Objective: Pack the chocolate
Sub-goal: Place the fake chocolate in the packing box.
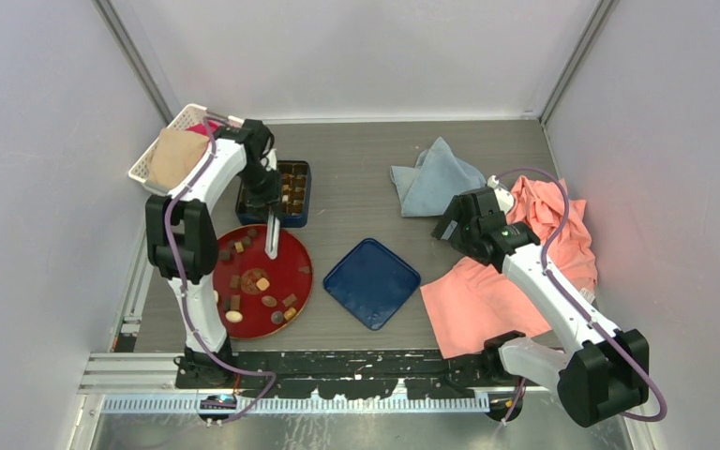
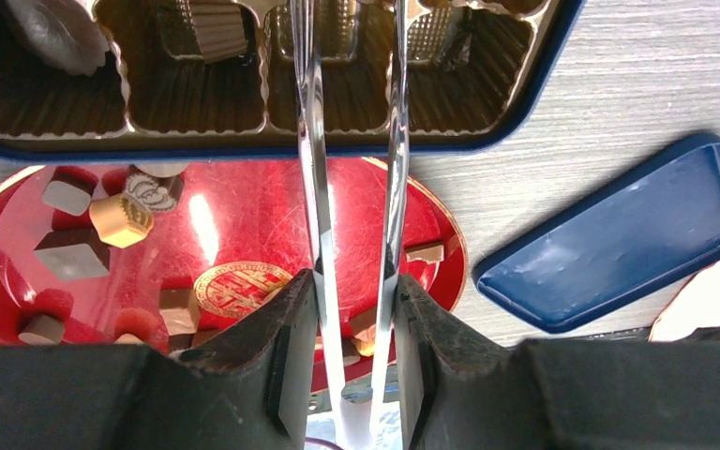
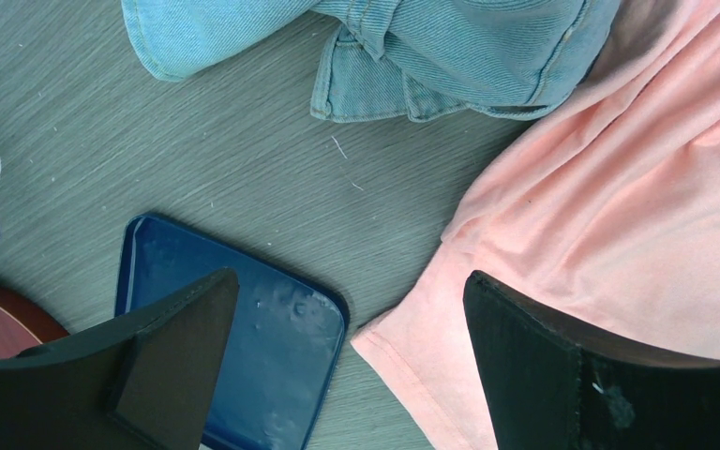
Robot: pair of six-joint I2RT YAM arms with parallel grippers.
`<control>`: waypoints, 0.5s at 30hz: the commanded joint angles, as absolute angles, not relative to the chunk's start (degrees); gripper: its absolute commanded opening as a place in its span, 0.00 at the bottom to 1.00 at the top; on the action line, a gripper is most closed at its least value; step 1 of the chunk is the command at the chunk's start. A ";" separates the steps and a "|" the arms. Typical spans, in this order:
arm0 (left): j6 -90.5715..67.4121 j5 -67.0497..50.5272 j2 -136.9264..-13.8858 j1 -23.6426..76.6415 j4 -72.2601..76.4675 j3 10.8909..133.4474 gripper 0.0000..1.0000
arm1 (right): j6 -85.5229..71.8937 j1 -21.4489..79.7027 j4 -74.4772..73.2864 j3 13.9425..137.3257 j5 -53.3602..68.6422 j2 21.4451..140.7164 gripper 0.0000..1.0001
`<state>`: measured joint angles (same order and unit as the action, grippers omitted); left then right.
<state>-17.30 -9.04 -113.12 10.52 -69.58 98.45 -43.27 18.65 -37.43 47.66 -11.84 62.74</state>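
Several chocolate pieces, brown, tan and cream, lie on the round red plate; they also show in the left wrist view. Behind the plate stands a dark blue box with a gold compartment tray holding a few pieces. My left gripper is shut on metal tongs. The tong arms are a little apart and run over the plate's far part and the box rim. Their tips are cut off at the top edge. My right gripper is open and empty.
The blue box lid lies right of the plate. A pink cloth and a light blue cloth lie at the right. A white basket with a tan cloth stands at the far left.
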 commanded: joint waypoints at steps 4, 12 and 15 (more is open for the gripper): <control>-16.52 -6.47 -101.24 10.33 -73.39 98.16 0.27 | -43.18 18.88 -36.67 48.80 -13.21 61.55 0.95; -19.20 -2.00 -87.01 10.37 -77.09 84.28 0.27 | -43.11 18.85 -35.75 49.30 -11.98 63.37 0.95; -21.10 -2.46 -82.06 10.37 -78.40 78.46 0.27 | -43.00 18.89 -35.06 49.48 -11.13 64.32 0.96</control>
